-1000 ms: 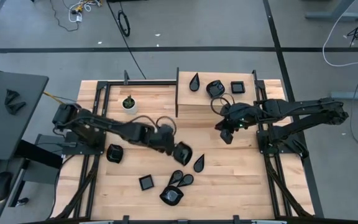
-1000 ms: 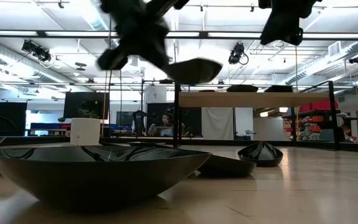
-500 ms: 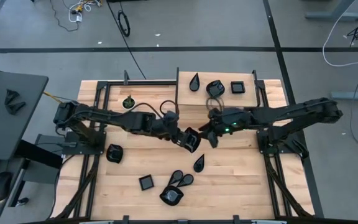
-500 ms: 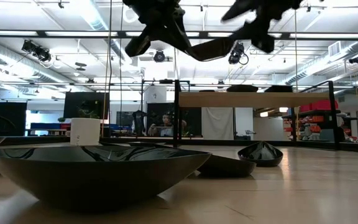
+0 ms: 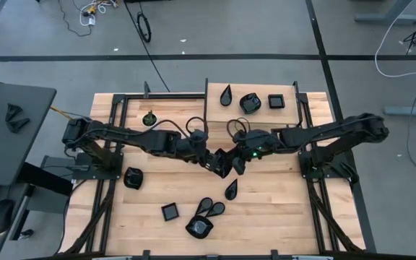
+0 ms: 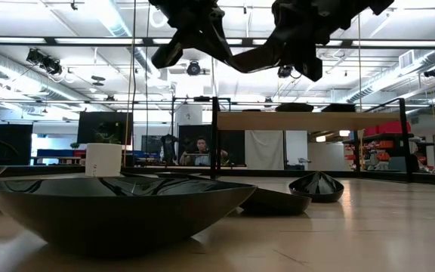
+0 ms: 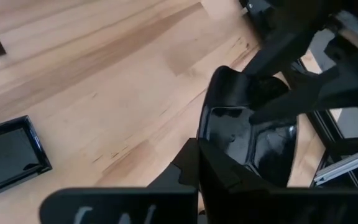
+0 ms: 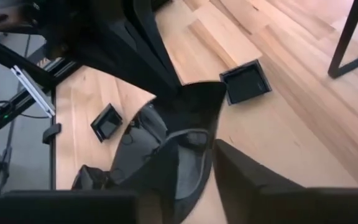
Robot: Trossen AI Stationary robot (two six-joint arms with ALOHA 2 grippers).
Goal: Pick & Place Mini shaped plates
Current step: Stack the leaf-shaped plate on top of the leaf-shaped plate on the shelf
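Note:
One mini shaped plate [image 5: 223, 163], glossy black, hangs in the air above the table's middle between both grippers. My left gripper [image 5: 212, 159] comes at it from the left and is shut on it. My right gripper [image 5: 237, 160] meets it from the right and is closing on its opposite rim. The low view shows this plate [image 6: 254, 59] high up, tilted, with the left gripper [image 6: 196, 34] and right gripper [image 6: 302, 41] at either end. Several more plates lie on the boards, such as a square one [image 5: 170, 211] and a teardrop one [image 5: 231, 190]. My left gripper holds the plate by its near rim [image 7: 211, 147], pinched between the two fingers, slanting down from the table's left. The plate is lifted clear and tilted. My right gripper has the opposite rim [image 8: 207, 127] between its fingers, one finger [image 8: 166, 158] inside the hollow and one finger [image 8: 241, 174] outside. It reaches from the table's right, slanting down.
A raised wooden shelf [image 5: 222, 119] at the far middle carries three plates [image 5: 250, 102]. A small white pot with a plant [image 5: 149, 119] stands at the far left. A group of plates [image 5: 202, 220] lies near the front edge, and one [image 5: 133, 178] to the left. A large plate [image 6: 119, 204] fills the low view's foreground.
My left gripper has carried the plate up and toward the table's far side, then held still. My right gripper has moved toward the table's left, tipped down and closed in on the plate's free rim.

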